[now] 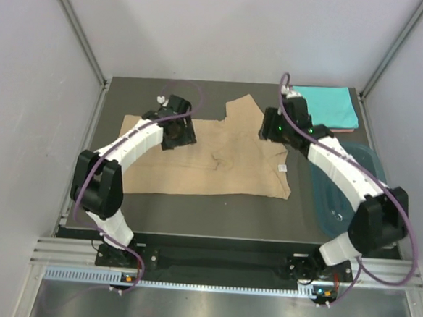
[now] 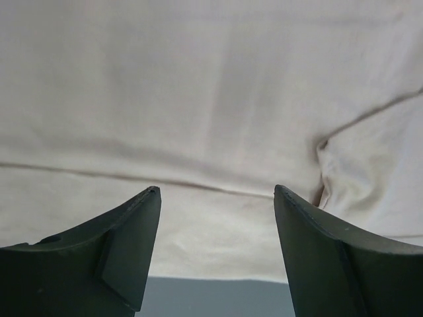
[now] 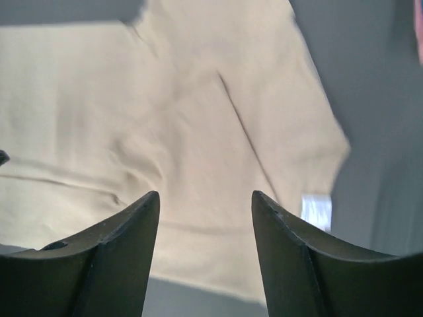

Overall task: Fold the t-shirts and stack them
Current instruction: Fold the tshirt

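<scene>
The tan t-shirt lies flat on the dark table, spread wide beneath both claws. It is smooth at its left end and softly creased in the middle. One sleeve pokes out at the back, between the two claws, and a small white tag sits at the near right corner.

On the left, the left arm bends up at the elbow and reaches inward. The left claw points down over the shirt's back-left part, fingers spread wide, with nothing between them and only tan cloth below.

Over to the right, the right arm mirrors it, passing over a dark teal tub. The right claw hangs above the shirt's back-right part, its fingers parted and holding nothing.

Behind and to the right of that claw, the folded turquoise t-shirt rests on the salmon-pink t-shirt, of which only an edge shows.
</scene>
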`<action>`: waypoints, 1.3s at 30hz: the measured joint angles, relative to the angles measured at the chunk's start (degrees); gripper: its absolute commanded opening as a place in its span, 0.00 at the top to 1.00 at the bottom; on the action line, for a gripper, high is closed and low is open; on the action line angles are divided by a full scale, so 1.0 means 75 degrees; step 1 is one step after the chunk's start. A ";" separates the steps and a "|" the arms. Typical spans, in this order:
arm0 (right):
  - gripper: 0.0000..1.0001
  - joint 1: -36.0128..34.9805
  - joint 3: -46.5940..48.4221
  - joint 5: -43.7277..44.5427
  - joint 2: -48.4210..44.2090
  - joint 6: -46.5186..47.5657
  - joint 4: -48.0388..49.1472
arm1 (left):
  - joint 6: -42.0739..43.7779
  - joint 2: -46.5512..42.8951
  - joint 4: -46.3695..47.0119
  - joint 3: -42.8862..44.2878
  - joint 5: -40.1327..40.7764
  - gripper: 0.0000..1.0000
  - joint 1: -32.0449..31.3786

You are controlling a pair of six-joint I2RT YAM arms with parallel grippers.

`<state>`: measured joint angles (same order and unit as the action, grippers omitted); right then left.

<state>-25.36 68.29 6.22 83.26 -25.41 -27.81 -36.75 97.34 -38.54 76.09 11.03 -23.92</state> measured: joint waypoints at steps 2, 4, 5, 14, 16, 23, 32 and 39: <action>0.43 0.0169 0.1008 -0.0565 0.0836 0.0507 0.0487 | 0.0184 0.0000 0.0256 0.0105 -0.0224 0.26 0.0574; 0.43 0.0463 0.1708 -0.1107 0.1620 0.0851 0.0909 | 0.0274 0.0000 0.0490 0.0149 -0.0376 0.27 0.1218; 0.43 0.0571 0.1953 -0.1323 0.1941 0.0979 0.1058 | 0.0300 0.0003 0.0536 0.0178 -0.0405 0.27 0.1469; 0.44 0.1142 0.4491 -0.2833 0.5068 0.1728 0.1725 | 0.0286 0.0487 0.1399 0.0527 -0.0609 0.28 0.2996; 0.45 0.1180 0.5158 -0.2993 0.5686 0.1757 0.1868 | 0.0289 0.0790 0.1606 0.0612 -0.0688 0.28 0.3194; 0.44 0.1483 0.6420 -0.3293 0.7117 0.1300 0.2710 | 0.0501 0.2308 0.1818 0.1539 -0.0697 0.30 0.3745; 0.46 0.2328 0.7874 -0.4403 0.9139 -0.0717 0.4194 | 0.1005 0.3818 0.1929 0.2815 -0.0784 0.32 0.4377; 0.49 0.2349 0.8215 -0.4642 0.9699 -0.1247 0.4406 | 0.1343 0.4124 0.2116 0.3258 -0.0752 0.32 0.4549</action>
<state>-7.75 129.91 -28.60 156.00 -34.76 5.23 -26.68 128.27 -22.68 100.53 5.39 10.20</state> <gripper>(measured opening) 0.527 0.681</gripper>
